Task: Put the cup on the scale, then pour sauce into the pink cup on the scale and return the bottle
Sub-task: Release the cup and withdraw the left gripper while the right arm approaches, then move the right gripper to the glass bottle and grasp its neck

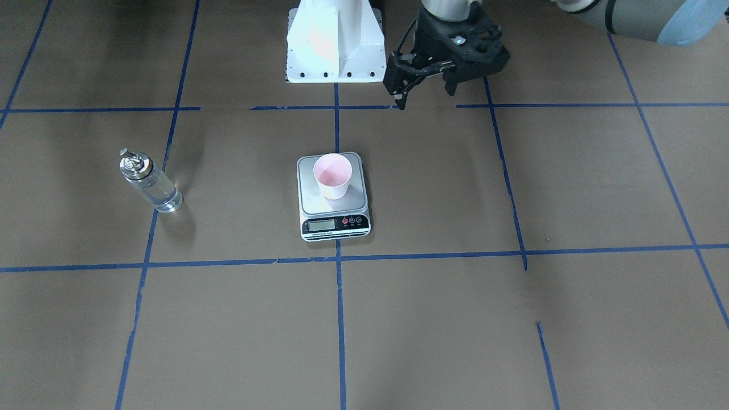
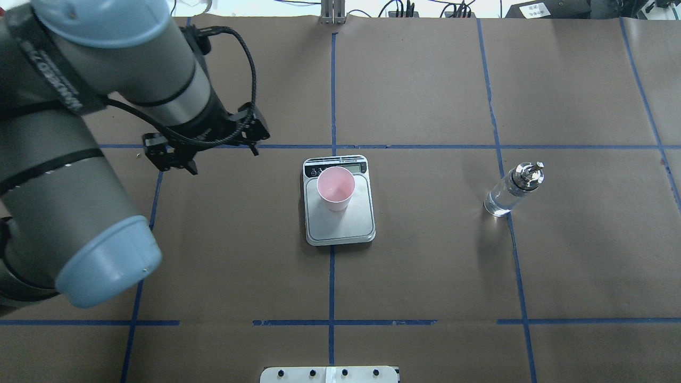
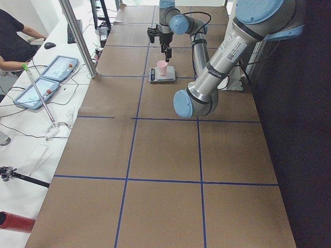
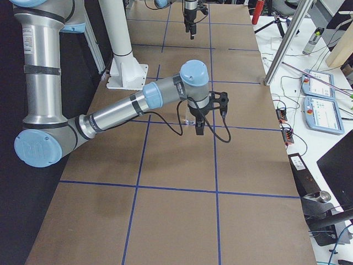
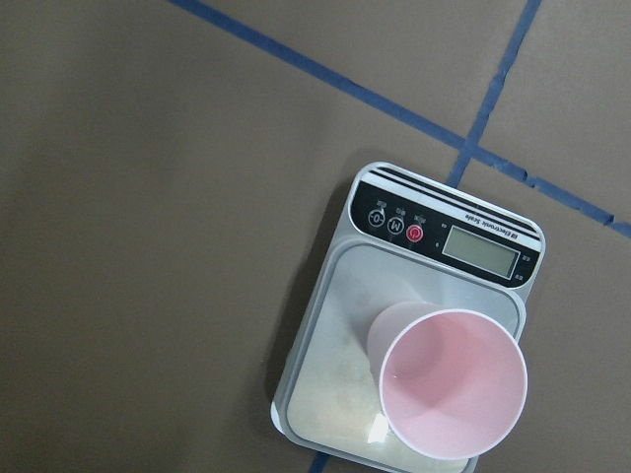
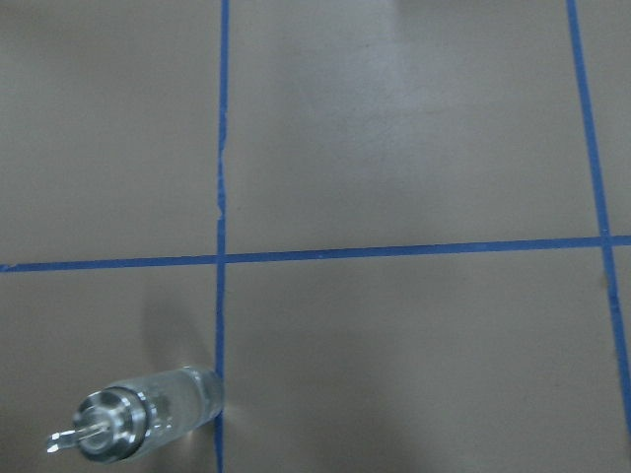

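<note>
Overhead and front views face oppositely, sharing the scale (image 2: 343,226)

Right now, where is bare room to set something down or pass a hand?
Bare paper lies between the scale and the bottle, and from the scale to the robot base. Crowded: the scale, taken by the cup, and leftward, under the left gripper.

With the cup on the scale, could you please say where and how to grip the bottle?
Grip the bottle by its glass body, below the silver collar, coming in level from the side: it stands upright and alone, its round wall suits a pinch, and the spout stays free.
</note>
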`<control>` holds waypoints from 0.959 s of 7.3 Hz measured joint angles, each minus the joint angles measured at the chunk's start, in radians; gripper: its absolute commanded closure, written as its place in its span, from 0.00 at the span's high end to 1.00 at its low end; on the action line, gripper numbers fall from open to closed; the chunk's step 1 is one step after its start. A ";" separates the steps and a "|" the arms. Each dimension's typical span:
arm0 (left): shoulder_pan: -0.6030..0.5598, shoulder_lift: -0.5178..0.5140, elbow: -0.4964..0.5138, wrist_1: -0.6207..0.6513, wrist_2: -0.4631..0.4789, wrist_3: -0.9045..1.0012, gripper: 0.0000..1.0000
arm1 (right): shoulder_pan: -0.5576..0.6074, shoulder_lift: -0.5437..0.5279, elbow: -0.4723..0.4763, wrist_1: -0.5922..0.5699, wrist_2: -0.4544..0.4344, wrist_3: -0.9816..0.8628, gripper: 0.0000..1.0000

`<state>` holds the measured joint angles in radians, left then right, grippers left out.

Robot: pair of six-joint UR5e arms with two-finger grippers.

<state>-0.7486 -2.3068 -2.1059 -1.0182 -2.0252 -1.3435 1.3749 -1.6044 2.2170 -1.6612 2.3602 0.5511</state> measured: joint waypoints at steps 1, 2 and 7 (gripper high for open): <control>-0.055 0.031 -0.033 0.008 -0.013 0.062 1.00 | -0.078 -0.010 0.078 0.000 -0.046 0.093 1.00; -0.101 0.056 -0.051 0.011 -0.020 0.115 1.00 | -0.169 -0.024 0.155 0.000 -0.101 0.198 1.00; -0.232 0.169 -0.082 0.012 -0.023 0.378 1.00 | -0.582 -0.047 0.303 0.043 -0.384 0.537 1.00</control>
<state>-0.9807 -2.1381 -2.1883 -1.0060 -2.0479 -0.9658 0.7929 -1.6517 2.5200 -1.6182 1.9762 1.0880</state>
